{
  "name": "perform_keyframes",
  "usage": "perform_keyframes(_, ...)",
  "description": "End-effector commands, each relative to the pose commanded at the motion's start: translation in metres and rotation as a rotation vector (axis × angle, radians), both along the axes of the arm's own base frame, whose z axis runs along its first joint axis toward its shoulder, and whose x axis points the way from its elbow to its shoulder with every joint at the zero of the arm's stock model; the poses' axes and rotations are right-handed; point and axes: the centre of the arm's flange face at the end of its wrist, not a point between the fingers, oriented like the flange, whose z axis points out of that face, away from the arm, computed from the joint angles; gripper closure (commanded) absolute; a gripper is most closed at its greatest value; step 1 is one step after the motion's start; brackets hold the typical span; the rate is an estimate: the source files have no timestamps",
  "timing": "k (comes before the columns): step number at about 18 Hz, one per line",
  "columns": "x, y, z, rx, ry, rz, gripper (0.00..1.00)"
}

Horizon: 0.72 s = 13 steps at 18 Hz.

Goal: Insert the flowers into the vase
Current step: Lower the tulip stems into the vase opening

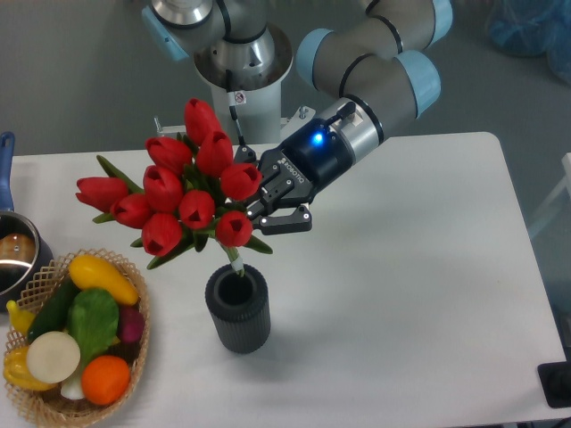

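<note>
Nine or so red tulip buds with green leaves and stems (183, 192), bunched together, hang tilted above a small dark grey cylindrical vase with a ribbed outer wall (238, 312), which stands upright on the white desk (401, 294) toward its near edge, left of centre. One pale stem end dips just inside the vase's round mouth, while the blooms fan out up and to the left, spreading wider than the vase itself. A black two-finger gripper (268, 209) on the grey-and-blue UR5e arm (375, 71) reaches in from the far side of the desk, its blue indicator light lit; the fingers (290, 218) sit at the right of the bunch, among the leaves and just beside the lowest buds, and are clamped on the stems. At the near left corner of the desk sits a woven wicker basket (134, 294) holding colourful vegetables (76, 330), among them yellow, green, white and orange pieces, well apart from the vase. Beyond the basket, at the left edge, part of a metal pot with a blue handle (11, 250) shows, cut off by the frame.
</note>
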Motion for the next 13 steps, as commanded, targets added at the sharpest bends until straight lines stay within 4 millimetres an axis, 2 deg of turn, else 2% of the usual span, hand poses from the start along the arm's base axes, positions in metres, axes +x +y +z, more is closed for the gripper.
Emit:
perform_keyframes(5, -0.001, 0.002, -0.012, 0.019, 0.025, -0.008, 0.79)
perform_keyframes(13, -0.002, 0.003, -0.021, 0.015, 0.014, -0.01, 0.79)
